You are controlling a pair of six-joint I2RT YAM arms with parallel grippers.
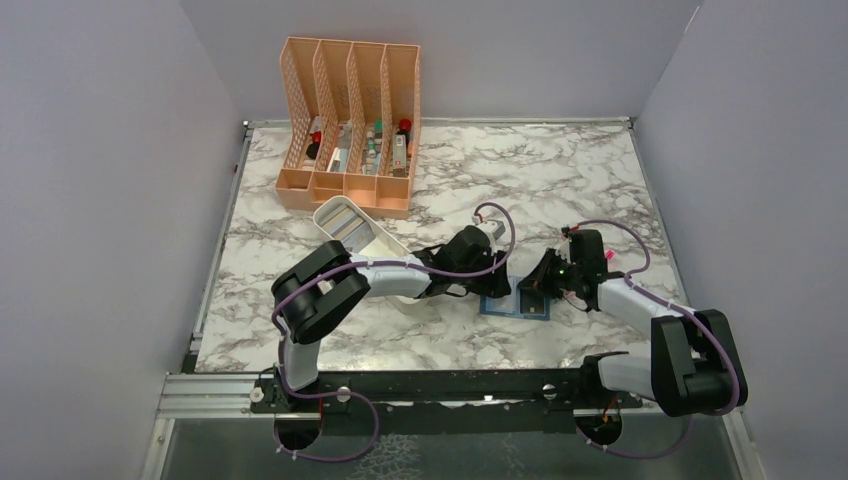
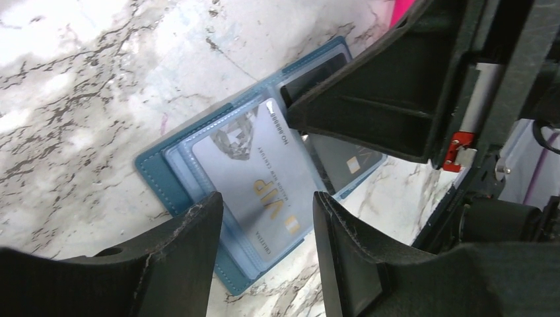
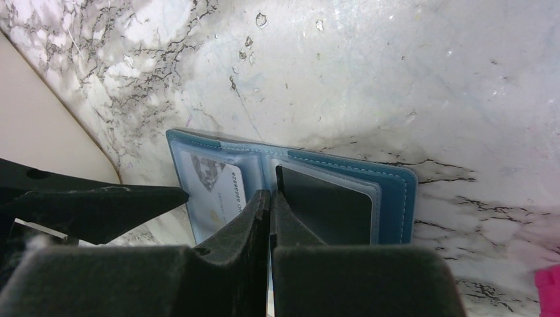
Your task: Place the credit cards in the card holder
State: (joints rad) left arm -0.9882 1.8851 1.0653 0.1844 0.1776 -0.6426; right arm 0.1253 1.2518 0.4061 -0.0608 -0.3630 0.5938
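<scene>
STEP: seating card | card holder (image 1: 515,305) lies open, 5 o'clock of table centre | left gripper (image 2: 267,198) at its 9 o'clock, fingers spread over pale card (image 2: 257,165), apparently not pinching | right gripper (image 3: 271,195) at 2 o'clock, fingers pressed together on fold | NEXT: probably slide card deeper, squarely, holder pinned

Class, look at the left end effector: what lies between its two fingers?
A pale VIP card on the open blue wallet, seen in the left wrist view.

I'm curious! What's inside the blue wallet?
A pale VIP card on one side, a dark card on the other. The right gripper, jaws shut, covers the fold; anything beneath the cards is hidden.
</scene>
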